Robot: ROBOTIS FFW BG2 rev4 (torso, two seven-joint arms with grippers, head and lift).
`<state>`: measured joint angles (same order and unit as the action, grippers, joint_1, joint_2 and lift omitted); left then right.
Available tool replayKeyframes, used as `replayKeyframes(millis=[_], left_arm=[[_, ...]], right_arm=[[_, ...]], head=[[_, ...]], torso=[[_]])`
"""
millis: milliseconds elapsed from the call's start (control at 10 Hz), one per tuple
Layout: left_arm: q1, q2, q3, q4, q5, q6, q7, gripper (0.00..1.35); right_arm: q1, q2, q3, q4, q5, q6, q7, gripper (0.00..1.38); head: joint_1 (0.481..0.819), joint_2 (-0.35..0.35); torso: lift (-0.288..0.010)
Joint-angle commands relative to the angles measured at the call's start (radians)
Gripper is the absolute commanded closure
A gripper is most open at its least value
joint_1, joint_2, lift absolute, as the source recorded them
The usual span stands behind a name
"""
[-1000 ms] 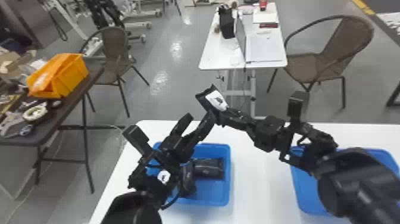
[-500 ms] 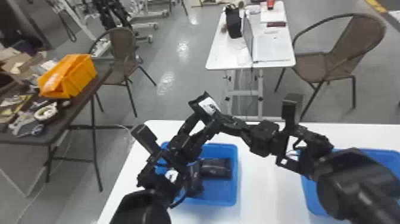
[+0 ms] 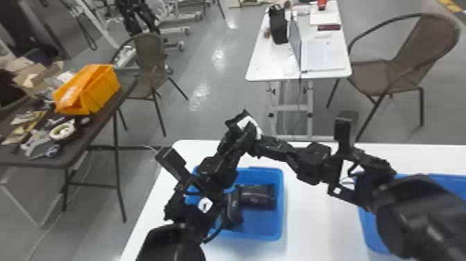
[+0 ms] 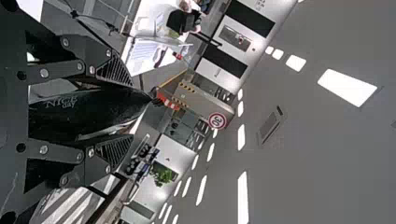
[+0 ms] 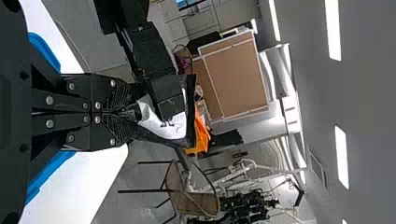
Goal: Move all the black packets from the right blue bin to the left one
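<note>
Black packet [image 4: 86,112] sits raised near the left blue bin [image 3: 280,208], its long axis running outward between your left fingers [image 4: 116,70], which grip it, while your right fingers [image 5: 119,92] pinch its edge from the right, making the nearer left arm likelier to lower it.

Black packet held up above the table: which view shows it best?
The left wrist view: the black packet looks largest there, between the left gripper's fingers. The right wrist view shows its white patch and the end pinched by the right gripper; the head view, just a small raised shape.
</note>
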<state>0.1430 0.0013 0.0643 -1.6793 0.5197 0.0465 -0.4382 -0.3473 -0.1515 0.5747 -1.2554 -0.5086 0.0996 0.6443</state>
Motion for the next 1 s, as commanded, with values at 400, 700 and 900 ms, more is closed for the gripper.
replayKeyframes(millis=[400,700,900], left_arm=[[-0.002,0.0,-0.003,0.0,0.0,-0.037,-0.004,1.21],[0.029,-0.004,0.098,0.003,-0.256,-0.106,0.0,1.21],[0.05,-0.004,0.118,0.055,-0.391,-0.103,-0.002,1.21]], right_arm=[[0.016,0.01,-0.024,0.044,-0.044,-0.074,-0.003,0.4],[0.133,0.024,-0.216,-0.081,0.121,-0.052,-0.014,0.2],[0.218,0.038,-0.314,-0.125,0.137,-0.028,-0.037,0.35]], head=[[0.695,0.263],[0.695,0.26],[0.695,0.253]], torso=[[0.0],[0.0],[0.0]])
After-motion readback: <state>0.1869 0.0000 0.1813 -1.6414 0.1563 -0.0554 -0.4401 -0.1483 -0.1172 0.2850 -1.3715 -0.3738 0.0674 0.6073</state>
